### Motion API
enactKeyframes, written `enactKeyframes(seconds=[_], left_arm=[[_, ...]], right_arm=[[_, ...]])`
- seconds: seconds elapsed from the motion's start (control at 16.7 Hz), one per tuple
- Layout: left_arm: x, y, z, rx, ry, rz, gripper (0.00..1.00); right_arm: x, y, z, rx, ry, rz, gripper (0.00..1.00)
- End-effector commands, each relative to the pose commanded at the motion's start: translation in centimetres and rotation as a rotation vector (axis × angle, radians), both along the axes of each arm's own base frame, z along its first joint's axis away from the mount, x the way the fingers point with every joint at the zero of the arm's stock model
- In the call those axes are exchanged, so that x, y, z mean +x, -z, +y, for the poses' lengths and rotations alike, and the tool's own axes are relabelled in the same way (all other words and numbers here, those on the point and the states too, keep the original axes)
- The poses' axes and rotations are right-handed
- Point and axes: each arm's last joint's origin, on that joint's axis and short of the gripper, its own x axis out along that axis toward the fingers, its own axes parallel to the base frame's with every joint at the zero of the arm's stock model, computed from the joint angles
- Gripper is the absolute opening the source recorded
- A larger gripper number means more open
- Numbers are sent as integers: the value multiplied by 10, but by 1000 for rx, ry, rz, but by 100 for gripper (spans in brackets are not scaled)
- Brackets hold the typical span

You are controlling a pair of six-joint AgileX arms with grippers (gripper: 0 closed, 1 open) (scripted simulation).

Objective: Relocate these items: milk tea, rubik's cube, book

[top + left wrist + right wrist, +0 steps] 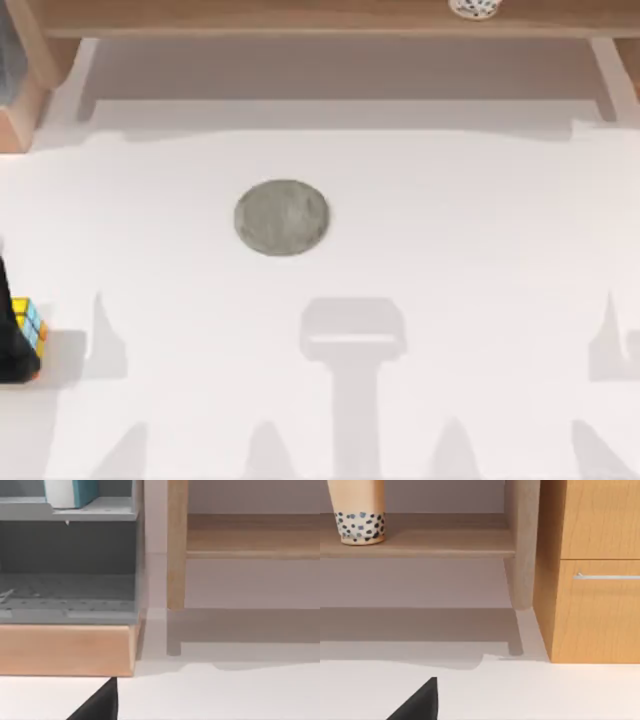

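Observation:
The milk tea (357, 515) stands upright on the wooden shelf (445, 542) at the back right of the table; its dark-pearl base (473, 8) shows at the top view's upper edge. The rubik's cube (29, 326) sits at the far left of the table, against a black object (10, 330) cut by the frame. A white and teal block (70, 492), perhaps the book, stands on a grey cabinet shelf. A black part of my left gripper (100, 705) and of my right gripper (420, 702) shows low in each wrist view, far from all items.
A flat grey round disc (281, 217) lies on the white table left of centre. A grey-shelved wooden cabinet (65, 650) stands at the back left, a wooden drawer unit (595, 605) at the back right. Arm shadows fall along the table's front.

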Motion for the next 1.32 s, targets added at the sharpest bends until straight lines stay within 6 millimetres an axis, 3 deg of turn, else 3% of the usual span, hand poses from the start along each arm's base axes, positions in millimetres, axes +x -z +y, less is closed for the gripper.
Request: enactKeyframes(seconds=[0.18,0.3,0.48,0.66,0.84,1.02,1.14,1.32], left_arm=[[0,0,0,0,0,0,100],[0,0,0,0,0,0,100],[0,0,0,0,0,0,100],[0,0,0,0,0,0,100],[0,0,0,0,0,0,100],[0,0,0,0,0,0,100],[0,0,0,0,0,0,100],[0,0,0,0,0,0,100]], right_arm=[[0,-2,0,0,0,-3,100],[1,-15,1,-1,2,-17,100],[9,-47,5,-1,5,-42,100],[33,-86,14,0,8,-53,100],[76,-119,30,1,12,-52,100],[134,-136,58,-1,14,-42,100],[175,-133,81,-3,15,-32,100],[228,-114,120,-8,16,-15,100]])
